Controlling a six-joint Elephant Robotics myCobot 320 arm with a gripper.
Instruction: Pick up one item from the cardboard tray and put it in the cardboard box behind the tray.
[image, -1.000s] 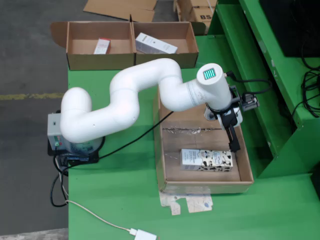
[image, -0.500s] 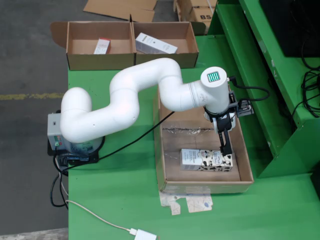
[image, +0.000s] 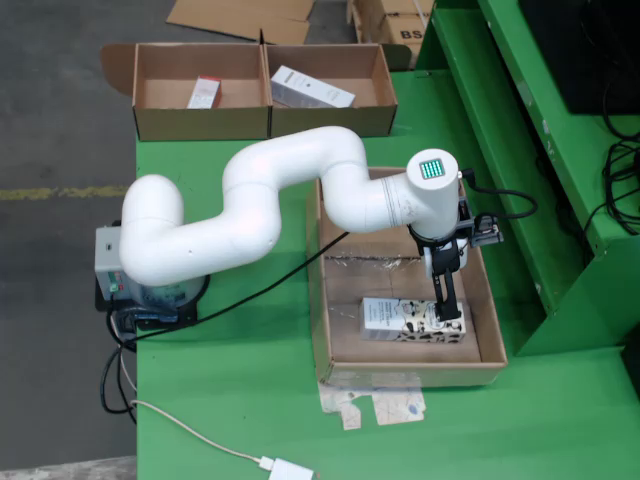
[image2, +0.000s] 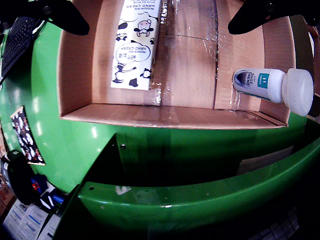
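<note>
— Where's the gripper (image: 447, 310) relative to the tray (image: 328, 330)?
— Over its near end, above the carton (image: 413, 319). The wrist view shows dark fingers (image2: 260, 15) spread wide, gripping nothing, probably set to straddle it.
— Any writing?
— "HAND CREAM" on the carton (image2: 136, 45), with cartoon cows. A bottle (image2: 275, 87) stands farther up the tray; its label's too small.
— And the box (image: 262, 88)?
— Beyond the tray, two items inside.
</note>
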